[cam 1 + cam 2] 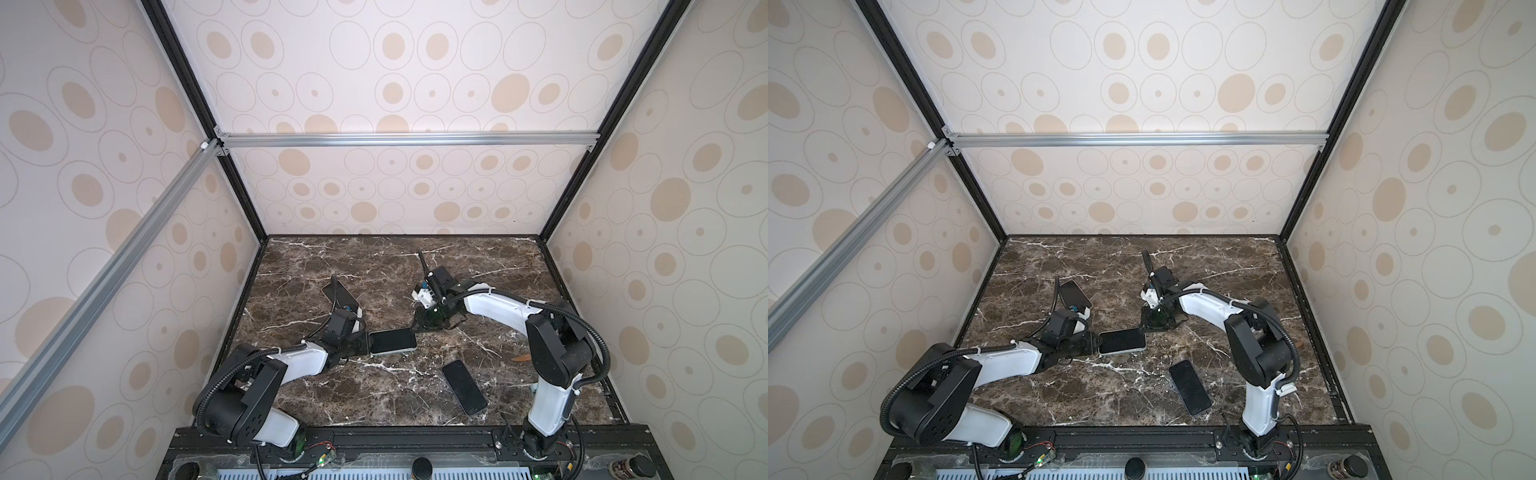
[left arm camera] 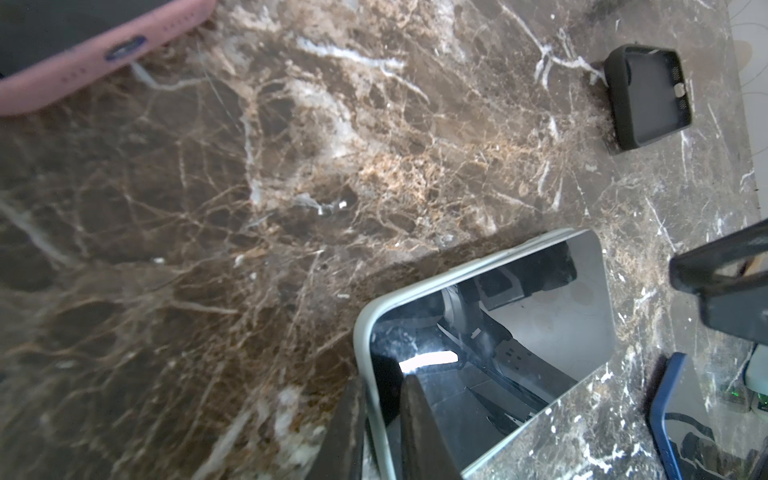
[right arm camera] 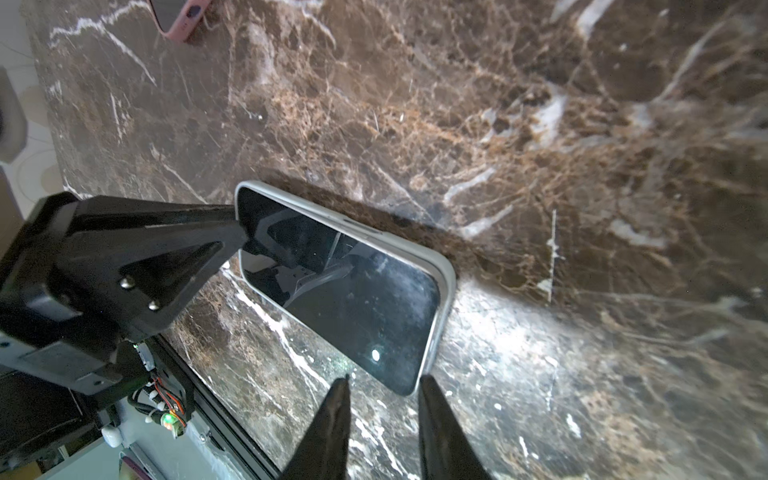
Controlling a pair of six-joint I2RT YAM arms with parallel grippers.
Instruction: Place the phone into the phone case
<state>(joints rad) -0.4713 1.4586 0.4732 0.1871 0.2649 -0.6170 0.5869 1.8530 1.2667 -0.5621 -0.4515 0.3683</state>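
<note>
Top views: My left gripper [image 1: 368,343] pinches one short end of the phone in the pale green case [image 1: 393,341], which lies flat in the middle of the marble table [image 1: 374,266]. My right gripper [image 1: 415,328] sits at its other end, at a corner.
Left wrist view: My two fingers [image 2: 424,432] are clamped on the green rim [image 2: 360,332]; one is on the glass. A black case [image 2: 648,97] stands far off, a pink-cased phone [image 2: 95,54] too.
Right wrist view: My right fingers [image 3: 328,419] are a little apart, holding nothing, just short of the corner.
Step in hand: I think I am pressing the phone into its case.
Next move: Push that near corner down gently while my left gripper holds firm.
</note>
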